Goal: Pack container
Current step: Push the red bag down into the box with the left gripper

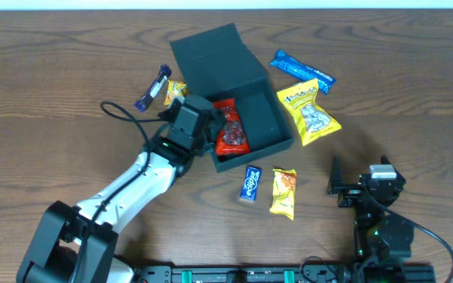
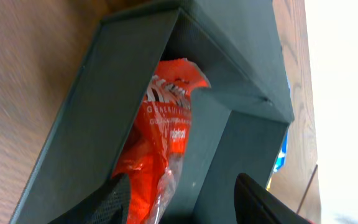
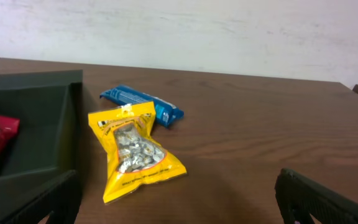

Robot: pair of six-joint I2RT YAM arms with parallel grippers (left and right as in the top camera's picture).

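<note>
**Left arm stretched out with its claw parted; right arm tucked back with its claw wide.**

From overhead I see my left arm (image 1: pixel 124 189) running from its base at the near left up and to the right. The white forearm is extended and the wrist tips down, so the left claw (image 1: pixel 208 135) points forward and down. On its wrist camera the two dark fingers (image 2: pixel 114 199) stand apart at the bottom of the view. My right arm (image 1: pixel 380 228) sits folded close to its base at the near right. The right claw (image 1: pixel 338 185) is held low and level, its fingers (image 3: pixel 319 196) spread wide with nothing between them.
</note>
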